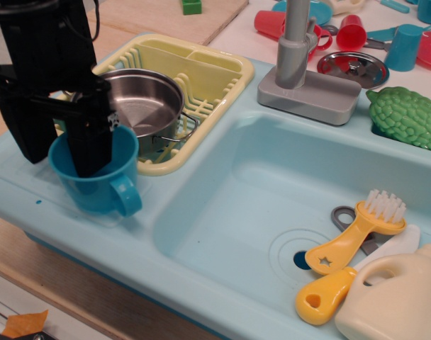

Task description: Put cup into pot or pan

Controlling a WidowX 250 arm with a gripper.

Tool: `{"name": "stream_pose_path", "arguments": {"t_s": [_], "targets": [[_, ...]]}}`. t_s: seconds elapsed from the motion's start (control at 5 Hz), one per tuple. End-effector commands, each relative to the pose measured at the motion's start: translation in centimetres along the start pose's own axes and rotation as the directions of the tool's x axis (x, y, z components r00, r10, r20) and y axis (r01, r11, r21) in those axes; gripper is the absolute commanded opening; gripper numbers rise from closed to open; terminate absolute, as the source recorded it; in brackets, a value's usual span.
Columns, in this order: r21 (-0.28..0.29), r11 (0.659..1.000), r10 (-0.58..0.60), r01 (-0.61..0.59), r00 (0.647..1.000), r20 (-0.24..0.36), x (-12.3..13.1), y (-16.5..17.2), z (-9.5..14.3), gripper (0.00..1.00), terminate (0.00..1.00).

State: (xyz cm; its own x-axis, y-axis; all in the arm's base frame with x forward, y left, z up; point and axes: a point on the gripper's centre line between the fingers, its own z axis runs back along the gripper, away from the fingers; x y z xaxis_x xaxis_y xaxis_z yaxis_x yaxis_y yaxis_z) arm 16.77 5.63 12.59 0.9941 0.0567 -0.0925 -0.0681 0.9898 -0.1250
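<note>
The large blue cup (105, 190) stands upright on the light blue sink's left ledge, handle toward the front right. The shiny steel pot (143, 103) sits in the yellow dish rack (217, 71) just behind it, and shows nothing inside. My black gripper (58, 164) has come down over the cup's left rim. One finger (90, 145) reaches inside the cup and the other finger (24, 131) is outside on the left. The jaws are spread, with the cup's left wall between them. The gripper hides the cup's left rim and part of the pot.
The deep sink basin (237, 212) on the right holds a yellow brush (357, 232), a yellow scoop and a cream bottle (396, 301). A grey faucet (295, 49) stands behind. A steel lid (352, 69), red cups, a teal cup (403, 46) and a green vegetable (407, 117) lie at the back right.
</note>
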Motion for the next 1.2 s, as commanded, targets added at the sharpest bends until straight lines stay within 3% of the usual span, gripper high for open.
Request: {"name": "stream_pose_path", "arguments": {"t_s": [0.0, 0.4, 1.0], "targets": [[0.018, 1.0, 0.009, -0.01, 0.999, 0.03, 0.0, 0.2, 0.3, 0.0, 0.0], [0.06, 0.997, -0.048, 0.041, 0.99, 0.13, 1.2, 0.0, 2.0, 0.0, 0.0], [0.157, 0.968, -0.224, 0.195, 0.956, 0.192, 7.5, 0.3, 4.6, 0.0, 0.0]]}}
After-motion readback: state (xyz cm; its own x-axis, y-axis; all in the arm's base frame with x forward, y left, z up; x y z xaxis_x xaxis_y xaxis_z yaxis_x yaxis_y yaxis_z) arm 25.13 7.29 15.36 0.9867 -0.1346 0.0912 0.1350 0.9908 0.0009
